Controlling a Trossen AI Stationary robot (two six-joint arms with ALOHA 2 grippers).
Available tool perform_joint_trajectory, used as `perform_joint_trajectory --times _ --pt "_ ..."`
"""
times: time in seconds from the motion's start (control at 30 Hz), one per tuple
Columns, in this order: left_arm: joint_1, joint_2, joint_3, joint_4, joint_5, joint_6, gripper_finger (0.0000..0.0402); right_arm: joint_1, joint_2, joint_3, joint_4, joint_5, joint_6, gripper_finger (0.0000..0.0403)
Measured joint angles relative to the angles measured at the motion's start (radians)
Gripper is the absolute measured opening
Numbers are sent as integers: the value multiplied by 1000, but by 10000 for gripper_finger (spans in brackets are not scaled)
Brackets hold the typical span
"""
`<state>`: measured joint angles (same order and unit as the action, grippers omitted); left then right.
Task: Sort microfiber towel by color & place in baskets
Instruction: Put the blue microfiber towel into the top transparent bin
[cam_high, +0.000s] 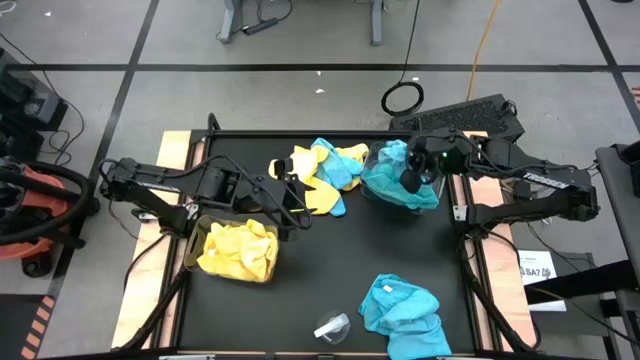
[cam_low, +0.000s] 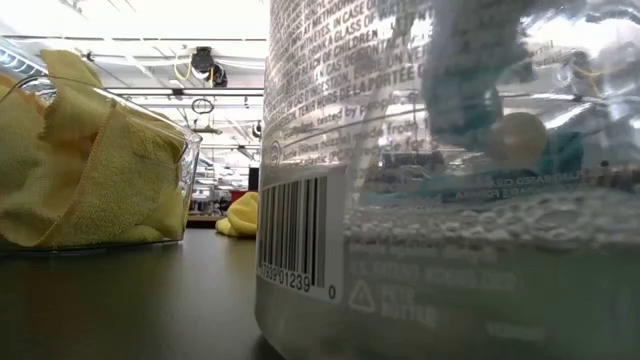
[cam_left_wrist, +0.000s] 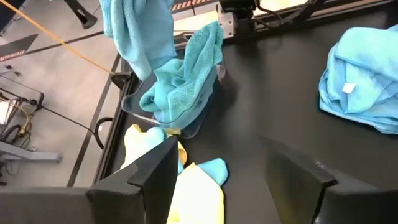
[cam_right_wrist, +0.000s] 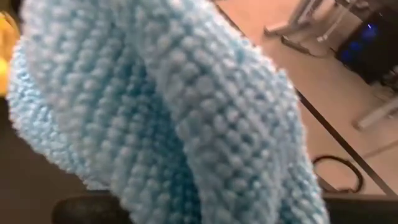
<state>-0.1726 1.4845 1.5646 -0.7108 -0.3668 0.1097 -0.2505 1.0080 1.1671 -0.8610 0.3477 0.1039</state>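
Near the table's middle my left gripper (cam_left_wrist: 224, 180) stands open and empty, well above a loose heap of yellow and teal towels (cam_high: 325, 170). A clear basket (cam_high: 190, 252) at the near left holds yellow towels (cam_high: 240, 248). The second clear basket (cam_left_wrist: 134, 106), at the far right, holds teal towels (cam_left_wrist: 186, 81). My right gripper (cam_high: 410, 180) is above it, shut on a teal towel (cam_left_wrist: 137, 31). Its fingers are hidden by the cloth. My right gripper holds a teal towel from above, over the far-right basket. The cloth (cam_right_wrist: 186, 112) fills its wrist view and hides the fingers, so the held part cannot be told. The towel hangs slack below the gripper (cam_left_wrist: 146, 59), down to the teal towels in the basket.
A second heap of teal towels (cam_high: 402, 312) lies at the near right. A small clear plastic bottle (cam_high: 332, 326) lies beside it at the front edge and fills much of the low view (cam_low: 300, 250). Bare black table lies between the baskets.
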Motion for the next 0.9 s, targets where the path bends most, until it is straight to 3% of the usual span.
perform_joint_trajectory --times 0.33,0.9 --pt "-5 0 0 -1 0 -41 226 -138 69 0 -175 -7 -100 4" --pt "-20 0 0 -11 0 -105 226 -211 354 0 -144 -176 -176 4"
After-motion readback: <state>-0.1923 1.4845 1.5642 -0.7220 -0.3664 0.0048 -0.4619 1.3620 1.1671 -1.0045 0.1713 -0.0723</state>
